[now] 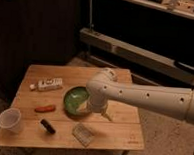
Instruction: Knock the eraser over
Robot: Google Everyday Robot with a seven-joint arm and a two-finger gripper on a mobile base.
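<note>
A white oblong block with dark marks (47, 83), which looks like the eraser, lies flat at the back left of the wooden table (122, 129). My white arm reaches in from the right and bends at its elbow (104, 81) over the table's middle. My gripper (96, 110) hangs below the elbow at the right rim of a green bowl (74, 98). It is well to the right of the white block and does not touch it.
An orange carrot-like piece (44, 108) and a small black object (48, 126) lie front left. A clear cup (10, 120) stands at the front left corner. A clear ridged container (83, 134) lies near the front edge. Dark shelving stands behind the table.
</note>
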